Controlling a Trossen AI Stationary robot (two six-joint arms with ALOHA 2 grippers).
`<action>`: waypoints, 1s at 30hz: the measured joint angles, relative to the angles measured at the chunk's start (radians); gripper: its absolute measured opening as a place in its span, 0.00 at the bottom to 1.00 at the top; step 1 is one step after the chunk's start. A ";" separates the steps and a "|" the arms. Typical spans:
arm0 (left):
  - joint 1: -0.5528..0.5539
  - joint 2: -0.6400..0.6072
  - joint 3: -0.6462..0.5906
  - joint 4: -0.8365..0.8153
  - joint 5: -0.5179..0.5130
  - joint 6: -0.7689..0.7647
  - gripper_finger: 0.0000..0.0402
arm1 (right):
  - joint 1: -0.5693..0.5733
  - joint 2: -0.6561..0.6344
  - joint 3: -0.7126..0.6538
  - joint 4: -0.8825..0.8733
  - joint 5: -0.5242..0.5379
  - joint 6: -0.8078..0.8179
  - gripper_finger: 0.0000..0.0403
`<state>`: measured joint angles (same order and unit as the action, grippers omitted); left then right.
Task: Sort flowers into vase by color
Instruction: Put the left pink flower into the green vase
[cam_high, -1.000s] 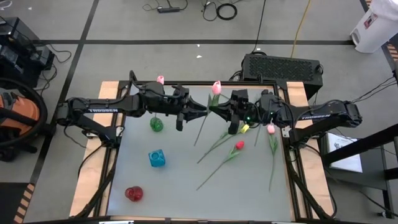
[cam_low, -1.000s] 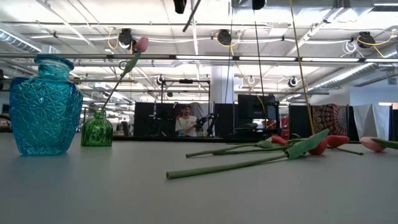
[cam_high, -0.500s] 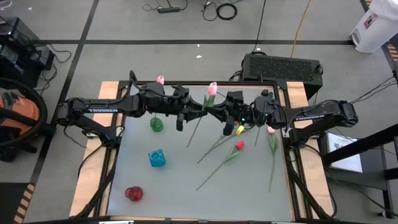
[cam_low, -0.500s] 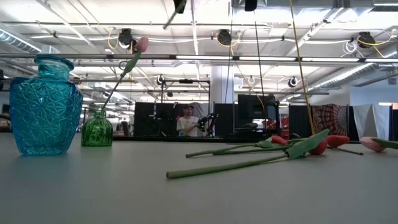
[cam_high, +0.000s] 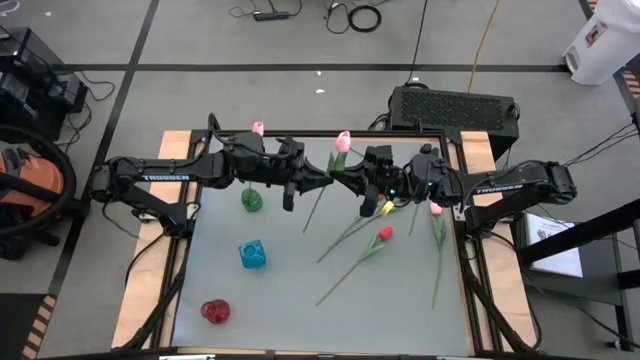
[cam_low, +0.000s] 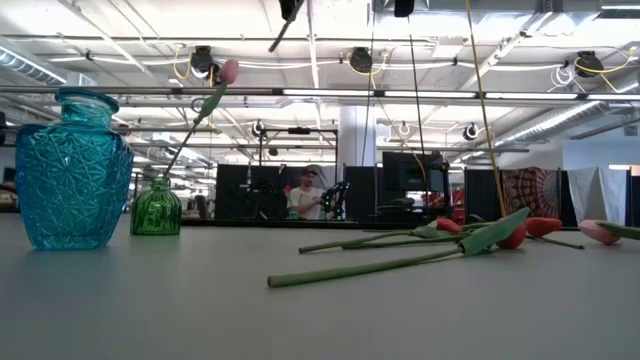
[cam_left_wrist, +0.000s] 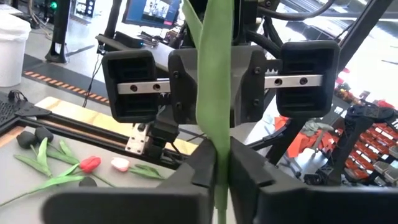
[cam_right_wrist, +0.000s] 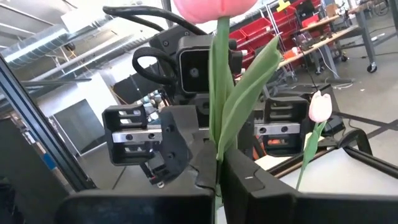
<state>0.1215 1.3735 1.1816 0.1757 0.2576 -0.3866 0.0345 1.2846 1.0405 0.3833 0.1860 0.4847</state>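
1. Flowers are split three ways: one pink tulip (cam_high: 342, 143) held in mid-air between the two arms, several lying on the worktop (cam_high: 290, 300), and one pink tulip (cam_high: 257, 129) already standing in the green vase (cam_high: 251, 200).
2. Held tulip: its long stem (cam_high: 316, 205) runs from the bud at the far side down toward the near-left, leaning over the worktop; in both wrist views the stem stands upright between the fingers.
3. Left gripper (cam_high: 326, 180) is clenched on that stem, its two fingers (cam_left_wrist: 205, 168) pressed against it.
4. Right gripper (cam_high: 345, 178) is clamped on the same stem just beside the left one, facing it.
5. Loose flowers, a red tulip (cam_high: 385, 234) and a pink one (cam_high: 435, 208) among them, lie flat at the right, stems pointing toward the near edge.
6. Blue vase (cam_high: 252, 254) and red vase (cam_high: 214, 311) stand at the near left.
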 joint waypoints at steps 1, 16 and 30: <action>0.000 0.000 0.000 0.000 0.000 0.000 0.04 | 0.000 0.000 0.000 0.000 0.000 0.000 0.00; 0.000 -0.013 -0.001 -0.004 0.000 0.007 0.02 | 0.000 0.000 0.000 0.002 -0.003 0.000 0.14; 0.002 -0.194 -0.001 -0.260 -0.217 0.137 0.02 | 0.000 -0.005 0.000 0.002 -0.004 0.009 0.41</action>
<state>0.1230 1.1793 1.1805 -0.0838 0.0410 -0.2497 0.0345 1.2793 1.0409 0.3851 0.1822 0.4938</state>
